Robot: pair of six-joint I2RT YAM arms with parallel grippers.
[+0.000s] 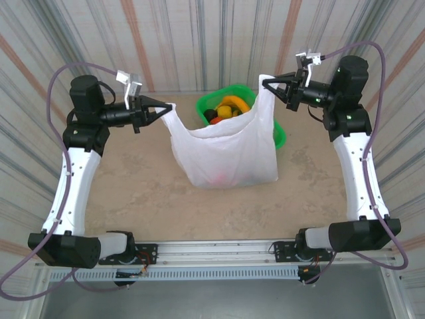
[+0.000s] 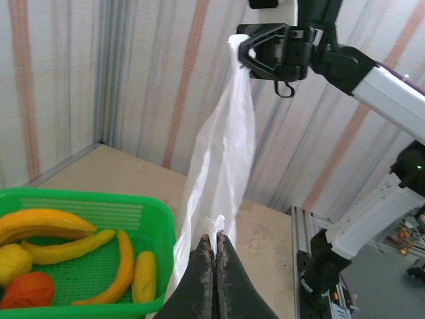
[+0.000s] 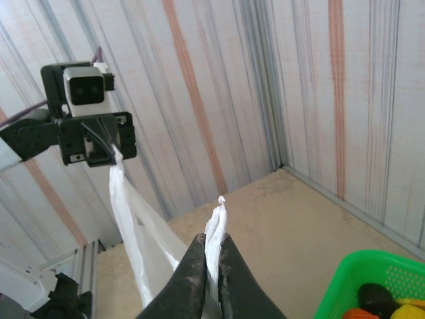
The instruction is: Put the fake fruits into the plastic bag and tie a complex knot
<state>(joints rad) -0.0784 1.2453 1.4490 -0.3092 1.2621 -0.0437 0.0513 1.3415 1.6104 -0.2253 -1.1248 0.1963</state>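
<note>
The plastic bag [image 1: 229, 149] stands roughly mid-tabletop, bottom resting on the surface and its two handle loops pulled up and out to either side, so the top edge sags in a shallow curve between them. A faint reddish patch shows through the film low down, but it's too washed out to tell what it is.

The left gripper [image 1: 167, 106] has the left handle: in the left wrist view its jaws are pressed together with a little tuft of white film sticking out between them [image 2: 214, 242]. Same deal for the right gripper [image 1: 265, 81], whose jaws are pinched on the right handle in the right wrist view [image 3: 212, 242], a thin twist of film poking up past the tips. Both grippers hang well above the tabletop [image 1: 133, 199], toward its far edge.

Just behind the bag, touching it or very close, sits a green mesh basket [image 1: 279, 136] holding the fake fruits [image 1: 229, 106]. The left wrist view shows yellow bananas [image 2: 46, 222], a small yellow piece and an orange one [image 2: 26, 290] lying in it. The right wrist view catches a dark piece [image 3: 375, 296] at the basket's corner.
</note>
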